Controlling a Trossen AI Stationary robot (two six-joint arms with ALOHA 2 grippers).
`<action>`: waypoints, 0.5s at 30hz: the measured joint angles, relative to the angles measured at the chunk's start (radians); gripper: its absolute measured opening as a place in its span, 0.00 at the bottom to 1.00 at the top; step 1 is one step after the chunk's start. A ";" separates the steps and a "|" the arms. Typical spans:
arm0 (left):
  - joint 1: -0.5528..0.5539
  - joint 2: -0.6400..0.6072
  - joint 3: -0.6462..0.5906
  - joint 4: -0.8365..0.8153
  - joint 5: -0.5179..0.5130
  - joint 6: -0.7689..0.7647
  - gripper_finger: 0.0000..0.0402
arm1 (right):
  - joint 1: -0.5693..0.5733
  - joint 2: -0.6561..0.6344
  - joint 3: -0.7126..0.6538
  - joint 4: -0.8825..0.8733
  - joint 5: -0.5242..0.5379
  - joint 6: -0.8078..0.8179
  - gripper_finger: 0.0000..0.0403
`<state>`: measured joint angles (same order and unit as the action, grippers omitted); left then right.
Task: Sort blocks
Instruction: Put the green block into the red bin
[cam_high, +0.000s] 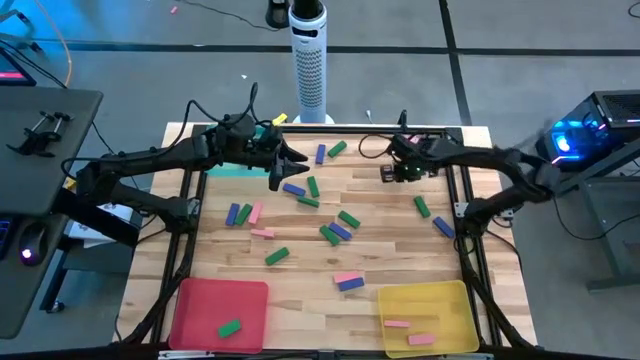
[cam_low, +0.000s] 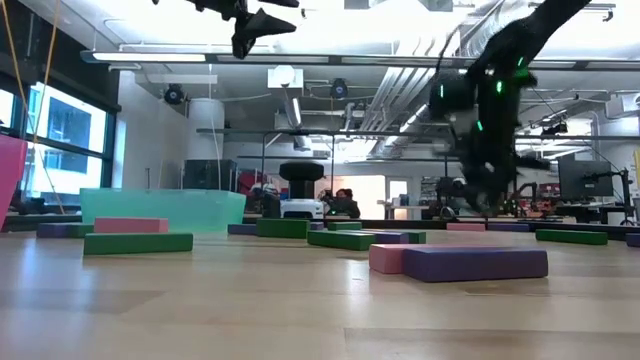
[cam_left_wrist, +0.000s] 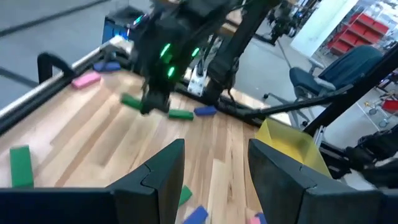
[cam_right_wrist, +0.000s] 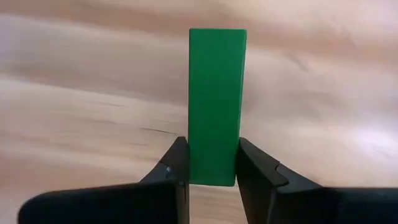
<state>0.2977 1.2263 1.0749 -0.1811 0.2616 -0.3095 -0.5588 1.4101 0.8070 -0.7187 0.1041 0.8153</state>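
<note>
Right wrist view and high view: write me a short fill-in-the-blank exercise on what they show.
1. The right gripper has its fingers on either side of a ____ block.
2. The red tray holds one ____ block.
3. The yellow tray holds two ____ blocks.
4. The left gripper holds ____.

Missing words: green; green; pink; nothing

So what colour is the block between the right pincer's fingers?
Green. The block between the right pincer fingers shows best in the right wrist view.
</note>
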 joint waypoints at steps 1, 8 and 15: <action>0.000 0.000 0.000 -0.008 0.000 -0.001 0.41 | 0.034 -0.042 0.000 0.012 0.007 -0.003 0.16; -0.015 0.004 0.000 0.048 0.001 0.065 0.41 | 0.359 -0.275 0.000 0.424 0.003 -0.133 0.16; -0.021 0.004 0.000 0.277 0.001 0.098 0.41 | 0.560 -0.292 0.003 0.986 0.143 -0.236 0.15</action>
<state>0.2767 1.2301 1.0748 0.0959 0.2626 -0.2112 0.0016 1.1179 0.8104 0.2678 0.2470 0.5793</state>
